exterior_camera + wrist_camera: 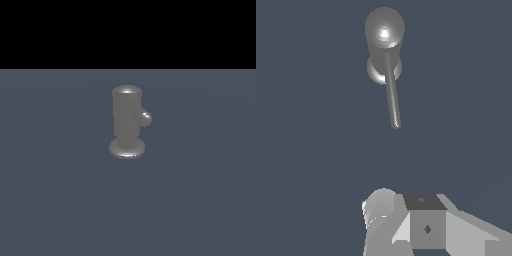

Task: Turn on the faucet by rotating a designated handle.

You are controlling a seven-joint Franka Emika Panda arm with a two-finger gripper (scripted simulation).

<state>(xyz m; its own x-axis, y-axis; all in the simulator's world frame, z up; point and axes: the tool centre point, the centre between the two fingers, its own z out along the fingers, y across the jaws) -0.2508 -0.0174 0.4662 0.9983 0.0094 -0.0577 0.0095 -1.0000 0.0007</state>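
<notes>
The faucet (126,120) is a dull grey upright cylinder with a rounded top, standing on a wider round base on the floor. In the exterior view its handle (145,117) points toward the camera and to the exterior view's right, so mostly the rounded tip shows. The wrist view looks down on the faucet (384,30), and the handle (391,92) appears as a long thin rod reaching toward my gripper (401,215). Only pale grey parts of the gripper show at the picture's edge, well apart from the rod's tip. The exterior view does not show the gripper.
A flat blue-grey floor (60,200) spreads all around the faucet. A black band fills the upper part of the exterior view.
</notes>
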